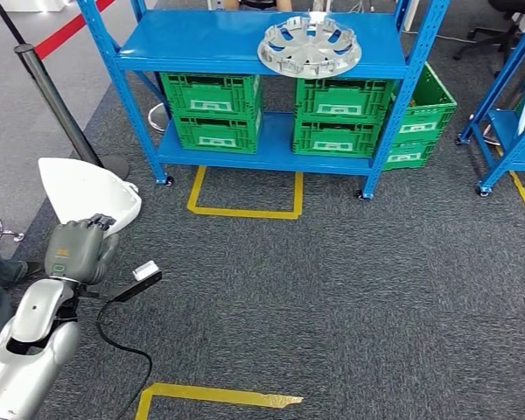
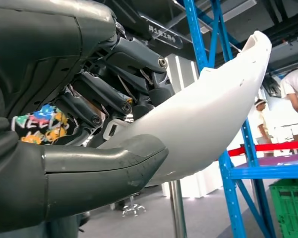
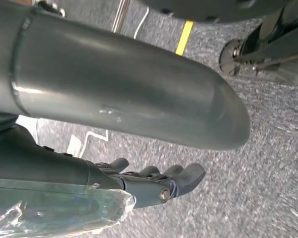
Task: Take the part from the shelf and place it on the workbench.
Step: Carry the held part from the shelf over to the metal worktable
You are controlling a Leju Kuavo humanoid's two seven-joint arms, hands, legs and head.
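A white curved plastic part sits in my left hand at the lower left of the head view, well above the grey carpet. In the left wrist view the thumb lies under the white part and the dark fingers close over its near end. My right hand hangs over the carpet with its fingers stretched out and nothing in them.
Ahead stands a blue shelf with a silver hubcap on top and green crates below. Yellow tape marks the floor. A black post with a red rope stands left, a cabled device lies beside my arm. Another blue rack stands right.
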